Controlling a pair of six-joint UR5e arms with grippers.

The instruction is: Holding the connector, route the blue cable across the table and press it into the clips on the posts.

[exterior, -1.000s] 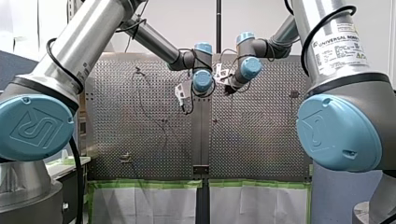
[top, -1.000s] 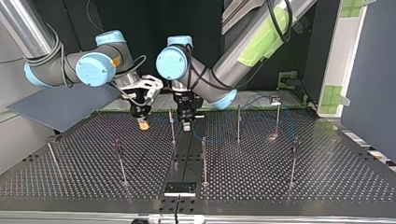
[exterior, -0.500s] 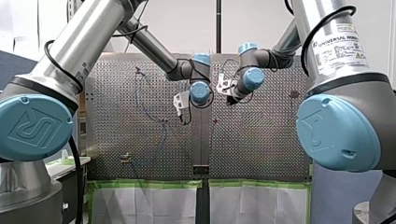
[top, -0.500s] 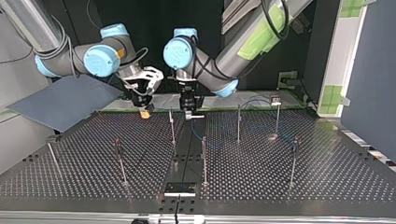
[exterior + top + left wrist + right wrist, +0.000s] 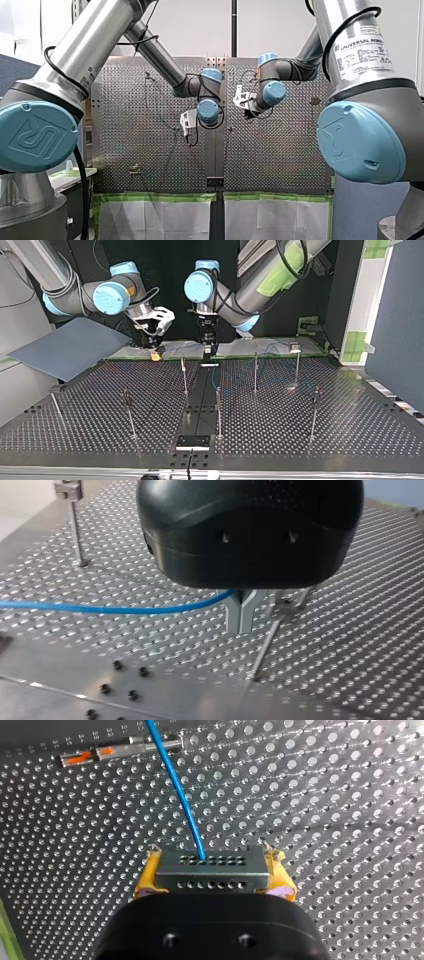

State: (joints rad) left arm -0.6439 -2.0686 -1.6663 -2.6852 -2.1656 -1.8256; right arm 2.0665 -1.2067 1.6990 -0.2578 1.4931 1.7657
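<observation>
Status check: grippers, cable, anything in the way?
Right gripper shut on connector. Left gripper shut on cable. Post close beside it; watch clearance.

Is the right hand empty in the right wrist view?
No, the right hand clamps the grey connector between yellow pads, blue cable leaving it.

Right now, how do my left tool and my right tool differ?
My left tool has bare metal fingers; my right tool has yellow pads. My left tool pinches the blue cable itself, while my right tool clamps the grey connector at the cable's end. Both have black bodies, are shut, and hang over the perforated table.
</observation>
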